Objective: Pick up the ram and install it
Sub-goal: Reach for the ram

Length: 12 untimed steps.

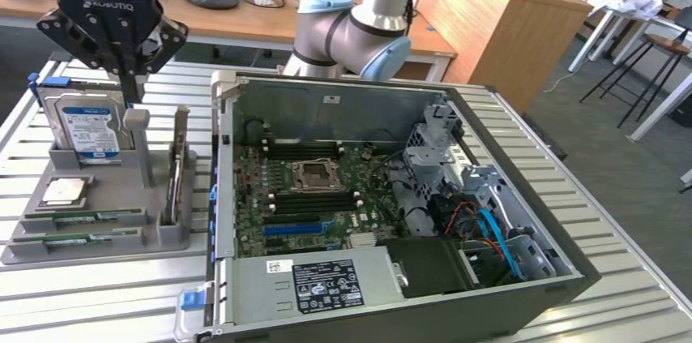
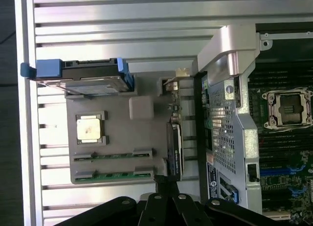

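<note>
In the exterior view, nearest on the slatted table, a grey tray sits at 9 o'clock of the one open case. Two ram sticks lie flat and parallel along the tray's 6 o'clock edge: the near ram and the far ram. Each is a thin, narrow green strip with small dark chips and a pale patch. Their ends sit under grey clips, and any print on them cannot be made out. Beyond them lies one square chip. At the tray's 3 o'clock side stands one card, seen edge-on. At 12 o'clock one drive stands upright. The single gripper hangs over the drive end with its fingers pressed together and nothing between them, apart from both sticks. Its body is cut off by the frame. One empty socket sits mid-board in the case, and the arm stands behind at 12 o'clock.
</note>
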Motion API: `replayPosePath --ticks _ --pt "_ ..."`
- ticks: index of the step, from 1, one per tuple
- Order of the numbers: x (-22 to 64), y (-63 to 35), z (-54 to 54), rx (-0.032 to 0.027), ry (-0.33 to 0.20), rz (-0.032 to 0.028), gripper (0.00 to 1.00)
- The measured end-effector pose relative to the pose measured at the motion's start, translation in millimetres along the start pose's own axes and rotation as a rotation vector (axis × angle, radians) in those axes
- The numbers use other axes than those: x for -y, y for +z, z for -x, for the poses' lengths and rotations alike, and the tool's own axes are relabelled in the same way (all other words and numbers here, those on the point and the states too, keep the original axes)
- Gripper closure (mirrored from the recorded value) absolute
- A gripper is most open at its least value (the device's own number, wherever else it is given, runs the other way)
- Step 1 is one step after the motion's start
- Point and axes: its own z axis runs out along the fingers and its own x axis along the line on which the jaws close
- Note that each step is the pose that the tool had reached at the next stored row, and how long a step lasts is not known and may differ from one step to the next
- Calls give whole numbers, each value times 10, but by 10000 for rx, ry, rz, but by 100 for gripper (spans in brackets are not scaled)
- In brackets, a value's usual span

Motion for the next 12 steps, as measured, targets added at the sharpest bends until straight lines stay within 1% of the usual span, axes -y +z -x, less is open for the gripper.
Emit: replayPosePath --ticks 3,4,12 --pt "4 -1 -54 0 0 0 90" --pt "7 -2 -95 0 0 0 90" --pt "17 -5 -233 0 1 0 90"
